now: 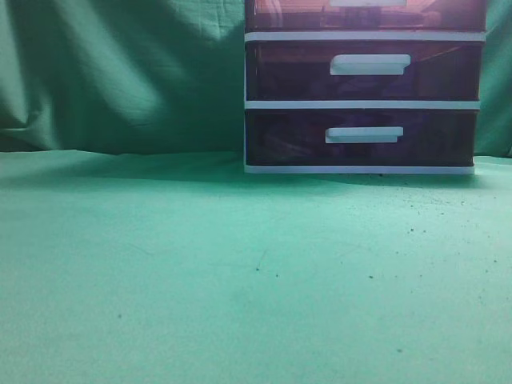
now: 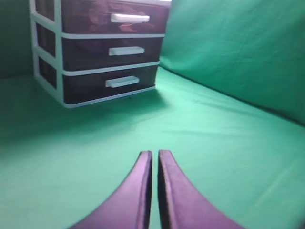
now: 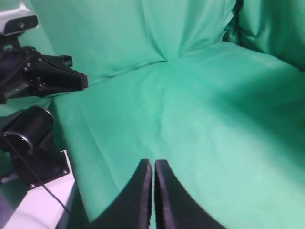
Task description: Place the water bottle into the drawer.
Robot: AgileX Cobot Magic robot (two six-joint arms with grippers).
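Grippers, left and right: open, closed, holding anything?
Left gripper: closed, holding nothing, above the green cloth.
Right gripper: closed, holding nothing.

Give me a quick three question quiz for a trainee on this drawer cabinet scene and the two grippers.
1. True or false: a water bottle is visible in some view.
2. How many drawers does the cabinet have in the left wrist view?
3. The left gripper and right gripper are: A) both open, B) both shut and empty, C) one holding something.

Key: 1. False. 2. Three; the top drawer, the target, is closed. 3. B.
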